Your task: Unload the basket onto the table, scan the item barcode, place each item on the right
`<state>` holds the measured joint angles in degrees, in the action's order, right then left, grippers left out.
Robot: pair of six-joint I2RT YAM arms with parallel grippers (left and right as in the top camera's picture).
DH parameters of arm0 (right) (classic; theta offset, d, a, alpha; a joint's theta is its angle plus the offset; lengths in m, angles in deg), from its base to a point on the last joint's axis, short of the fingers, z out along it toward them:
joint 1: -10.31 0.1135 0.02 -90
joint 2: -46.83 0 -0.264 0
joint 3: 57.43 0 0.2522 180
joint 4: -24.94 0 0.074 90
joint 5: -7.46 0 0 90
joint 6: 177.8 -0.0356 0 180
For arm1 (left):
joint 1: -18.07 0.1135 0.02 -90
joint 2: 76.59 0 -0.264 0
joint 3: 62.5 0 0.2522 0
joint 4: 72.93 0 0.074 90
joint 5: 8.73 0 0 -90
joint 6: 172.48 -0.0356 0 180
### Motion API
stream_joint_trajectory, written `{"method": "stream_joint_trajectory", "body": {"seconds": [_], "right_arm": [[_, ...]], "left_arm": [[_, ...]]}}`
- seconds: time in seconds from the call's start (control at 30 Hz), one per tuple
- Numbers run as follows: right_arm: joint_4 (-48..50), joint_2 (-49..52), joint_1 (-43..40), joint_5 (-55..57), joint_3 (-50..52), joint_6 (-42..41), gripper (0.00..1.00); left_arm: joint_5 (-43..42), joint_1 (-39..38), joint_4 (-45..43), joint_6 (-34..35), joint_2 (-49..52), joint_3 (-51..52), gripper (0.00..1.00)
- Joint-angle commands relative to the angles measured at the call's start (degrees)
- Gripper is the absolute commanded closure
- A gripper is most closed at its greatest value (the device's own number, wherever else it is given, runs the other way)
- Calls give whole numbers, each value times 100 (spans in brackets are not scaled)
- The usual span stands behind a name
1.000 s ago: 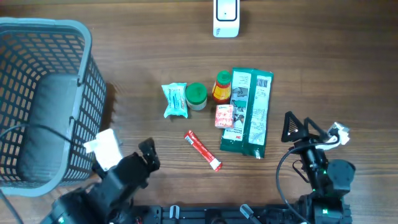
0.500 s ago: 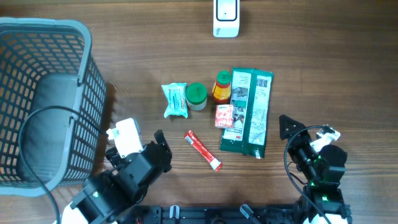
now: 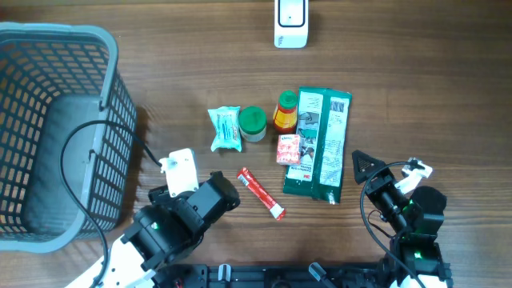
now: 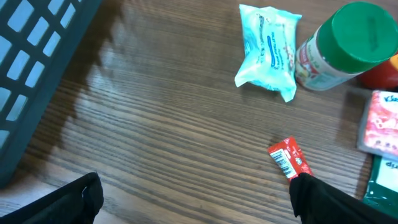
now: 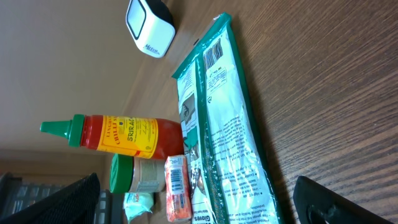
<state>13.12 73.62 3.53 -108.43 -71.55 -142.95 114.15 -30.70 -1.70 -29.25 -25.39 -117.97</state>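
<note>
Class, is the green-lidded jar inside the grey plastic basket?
No, the green-lidded jar stands on the wooden table, outside the grey plastic basket.

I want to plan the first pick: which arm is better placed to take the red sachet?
Left. The left pincer, open, is next to the red sachet; the right pincer sits beside the green packet, farther away.

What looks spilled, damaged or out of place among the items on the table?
Nothing is spilled or damaged. Only the red sachet and the white device lie apart from the others, the sachet diagonally; the green packet, sauce bottle and green-lidded jar sit close together, intact.
</note>
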Motion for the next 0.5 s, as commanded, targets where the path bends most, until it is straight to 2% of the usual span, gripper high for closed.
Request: {"method": "stream_joint_trajectory", "body": {"seconds": [0.0, 0.13, 0.37, 0.47], "right_arm": [[22, 28, -13, -127, 7, 136, 0], [13, 28, -13, -166, 7, 138, 0], [7, 28, -13, -210, 4, 269, 0], [7, 50, -13, -212, 4, 289, 0]], "left_arm": [[-28, -50, 15, -70, 72, 26, 0], [-98, 363, 15, -48, 98, 26, 0], [-155, 2450, 15, -50, 11, 26, 0], [-155, 2623, 15, -50, 7, 26, 0]]}}
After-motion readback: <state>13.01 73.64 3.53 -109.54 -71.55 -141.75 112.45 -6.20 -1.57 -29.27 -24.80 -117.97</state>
